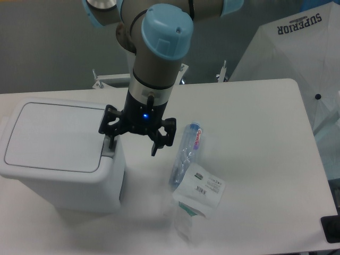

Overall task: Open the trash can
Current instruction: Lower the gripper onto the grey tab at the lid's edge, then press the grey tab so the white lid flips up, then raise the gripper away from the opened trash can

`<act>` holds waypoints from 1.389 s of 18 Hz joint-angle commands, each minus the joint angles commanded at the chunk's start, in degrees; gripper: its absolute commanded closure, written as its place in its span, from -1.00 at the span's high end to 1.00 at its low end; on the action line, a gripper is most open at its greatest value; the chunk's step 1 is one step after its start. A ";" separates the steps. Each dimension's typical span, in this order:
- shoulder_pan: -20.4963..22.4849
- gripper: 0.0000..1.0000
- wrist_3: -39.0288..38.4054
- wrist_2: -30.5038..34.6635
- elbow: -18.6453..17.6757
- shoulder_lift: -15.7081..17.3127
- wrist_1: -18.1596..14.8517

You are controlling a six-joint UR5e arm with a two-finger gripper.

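Fingers of your gripper are spread wide, holding nothing; 1 tip sits at the grey latch tab of the trash can, which stands lid-down at the surface's left. You're at the pressing step; push that tab downward next.

- I see the gripper spread wide at the right edge of the trash can.
- One fingertip sits at the grey latch tab; contact I can't confirm. The other hangs over the table.
- Lid is flat, shut.
- Clear bottle lies right of the gripper, touching a labelled plastic packet.
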 joint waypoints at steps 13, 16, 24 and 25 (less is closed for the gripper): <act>0.00 1.00 -0.18 0.00 -0.17 -0.09 0.09; 0.00 1.00 -0.18 0.00 -0.09 -0.09 0.00; 3.07 1.00 0.61 -0.18 2.55 0.62 0.09; 3.69 1.00 0.88 -0.18 2.81 0.62 0.70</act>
